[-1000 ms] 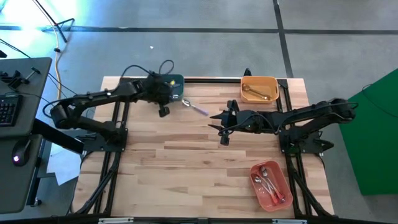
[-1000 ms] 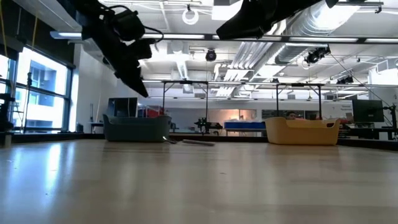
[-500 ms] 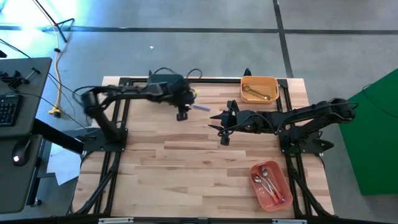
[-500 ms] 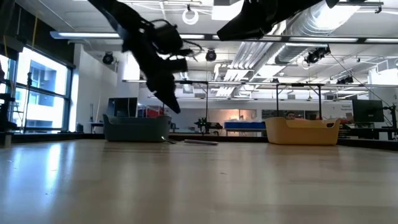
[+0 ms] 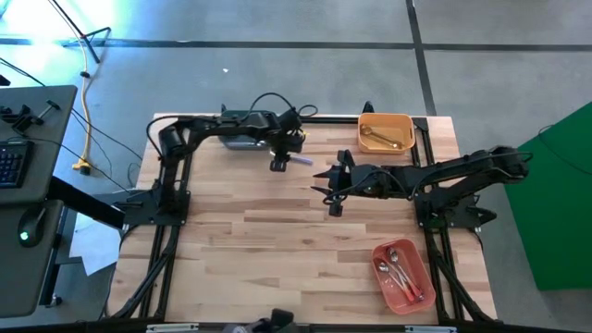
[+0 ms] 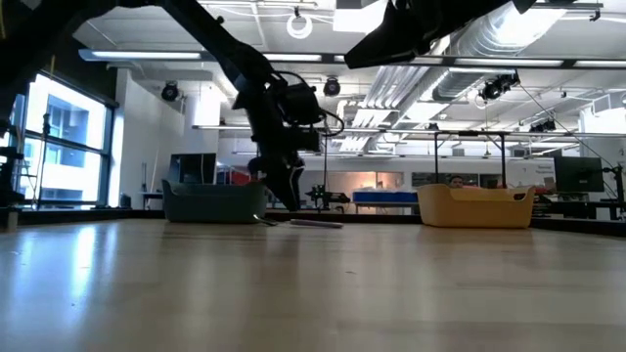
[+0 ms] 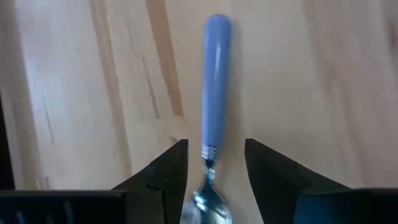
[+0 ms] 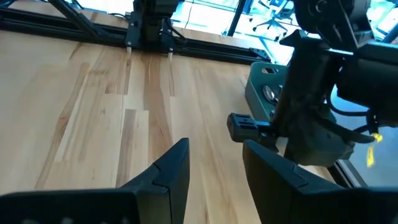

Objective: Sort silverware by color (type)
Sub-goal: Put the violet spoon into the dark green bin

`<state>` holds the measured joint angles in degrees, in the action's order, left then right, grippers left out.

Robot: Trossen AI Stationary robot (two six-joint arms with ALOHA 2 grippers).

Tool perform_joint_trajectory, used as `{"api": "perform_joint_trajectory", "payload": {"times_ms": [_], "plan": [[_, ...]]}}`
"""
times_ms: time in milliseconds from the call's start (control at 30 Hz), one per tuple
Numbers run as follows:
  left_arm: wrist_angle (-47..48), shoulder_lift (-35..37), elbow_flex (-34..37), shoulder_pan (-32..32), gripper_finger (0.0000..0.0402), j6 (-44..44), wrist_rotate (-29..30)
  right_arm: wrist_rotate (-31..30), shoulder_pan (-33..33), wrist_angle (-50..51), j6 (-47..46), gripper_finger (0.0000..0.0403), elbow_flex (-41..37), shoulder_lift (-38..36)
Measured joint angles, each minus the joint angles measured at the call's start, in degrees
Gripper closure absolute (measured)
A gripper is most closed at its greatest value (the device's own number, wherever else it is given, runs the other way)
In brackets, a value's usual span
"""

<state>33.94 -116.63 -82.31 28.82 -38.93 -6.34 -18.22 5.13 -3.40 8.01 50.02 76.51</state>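
Straddling one lavender-handled spoon (image 7: 214,106), open left hand (image 7: 214,177), two gold utensils (image 5: 379,139) binned

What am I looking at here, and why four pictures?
Two robot arms at a wooden table sort cutlery into bins. One camera looks straight down, one sits at table height, and one rides on each wrist. The left claw hangs open just above a spoon with a lavender handle lying on the table. The right claw waits, open, over mid-table. The orange bin holds gold pieces, the pink bin silver-headed ones; a teal bin stands at the far edge.
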Motion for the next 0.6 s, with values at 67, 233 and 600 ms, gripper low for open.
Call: {"api": "perform_joint_trajectory", "payload": {"times_ms": [67, 233, 600], "plan": [[-0.55, -0.8, -0.34, 0.06, 0.0252, -0.27, 0.1, 0.0, 0.0, 0.24, 0.0, 0.027, 0.0, 0.0], [1.49, -2.61, -0.34, 0.48, 0.0252, -0.35, 0.94, 0.0, 0.0, 0.45, 0.0, 0.027, 0.0, 0.0], [2.46, -3.34, -0.32, 0.56, 0.0327, -0.78, 1.58, 0.0, 0.0, 0.16, 0.0, 0.027, 0.0, 0.0]]}}
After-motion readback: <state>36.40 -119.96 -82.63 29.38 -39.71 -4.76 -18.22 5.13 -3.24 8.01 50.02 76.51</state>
